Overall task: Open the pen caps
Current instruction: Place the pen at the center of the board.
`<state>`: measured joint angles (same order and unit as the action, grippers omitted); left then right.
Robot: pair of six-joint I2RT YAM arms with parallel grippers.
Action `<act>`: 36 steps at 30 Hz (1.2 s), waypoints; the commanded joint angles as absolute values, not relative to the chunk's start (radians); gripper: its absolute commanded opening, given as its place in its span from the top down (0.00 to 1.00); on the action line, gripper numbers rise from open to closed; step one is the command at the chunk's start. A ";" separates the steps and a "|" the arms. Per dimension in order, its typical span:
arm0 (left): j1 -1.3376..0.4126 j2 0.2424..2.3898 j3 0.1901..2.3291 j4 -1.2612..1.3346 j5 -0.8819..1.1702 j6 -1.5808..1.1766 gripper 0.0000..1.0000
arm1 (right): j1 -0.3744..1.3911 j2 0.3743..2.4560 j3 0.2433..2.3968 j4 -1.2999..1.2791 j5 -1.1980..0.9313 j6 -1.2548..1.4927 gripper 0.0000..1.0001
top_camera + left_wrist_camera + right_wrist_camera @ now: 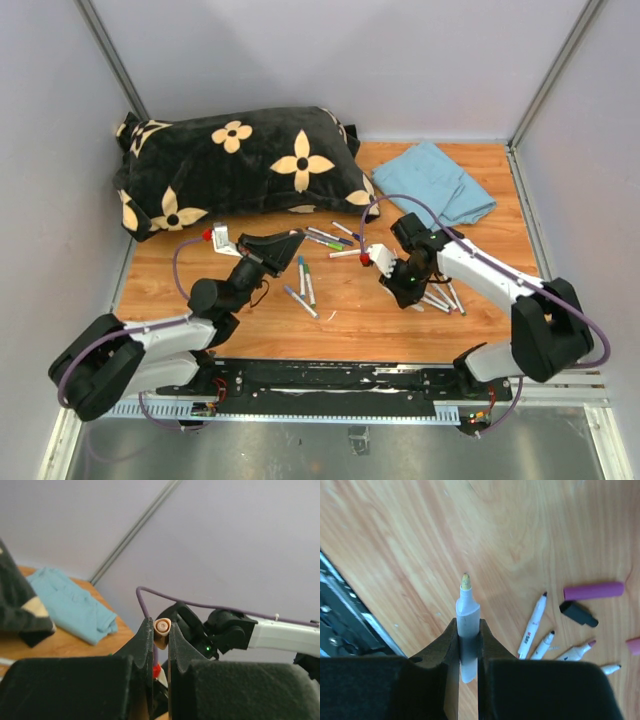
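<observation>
1. Left gripper (160,636): jaws clamped on a pale orange cap (162,626). The cap sits betw. the two fingertips, at their very end, w/ its open mouth turned to the wrist cam.
2. Right gripper (468,630): jaws clamped on a white pen (468,612). The barrel stands betw. the fingers, and its uncapped yellowish tip sticks out past them.
3. Top view: both grippers are in front of the pillow (240,165), near its right-front corner, and they are apart from each other. The held cap and held pen are too small to make out there.
4. Other pens (303,285) lie on the table (340,325) in front of the pillow, some w/ coloured caps on. A few more lie just beside the pillow's front edge. A further group (441,297) is partly hidden under the right arm.
5. Right wrist view only: a magenta cap (594,590) and a black cap (578,614) lie loose on the wood, near some uncapped pens (533,625). One more pink piece is cut off at the frame edge. Their place vs. the pillow cannot be told from this view.
6. Left wrist view only: a blue cloth (70,605) lies just beside the pillow's corner, and the right arm is behind the cap. The lower part of the cap is hidden betw. the fingers.
</observation>
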<state>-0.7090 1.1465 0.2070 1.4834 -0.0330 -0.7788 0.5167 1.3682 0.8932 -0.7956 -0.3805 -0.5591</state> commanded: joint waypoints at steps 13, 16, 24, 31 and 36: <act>-0.788 0.896 0.063 1.117 -0.091 -0.923 1.00 | 0.523 1.541 0.847 -0.813 -0.050 -0.524 0.79; -0.795 0.912 0.049 1.117 -0.095 -0.939 1.00 | 0.523 1.554 0.849 -0.810 -0.056 -0.518 0.71; -0.812 0.876 -0.003 1.115 -0.098 -0.973 1.00 | 0.523 1.597 0.860 -0.812 -0.035 -0.509 0.66; -0.877 0.896 0.000 1.089 -0.109 -0.974 1.00 | 0.513 1.513 0.875 -0.825 -0.080 -0.517 0.60; -0.960 0.997 0.028 1.089 -0.184 -0.983 1.00 | 0.494 1.440 0.880 -0.838 -0.122 -0.533 0.55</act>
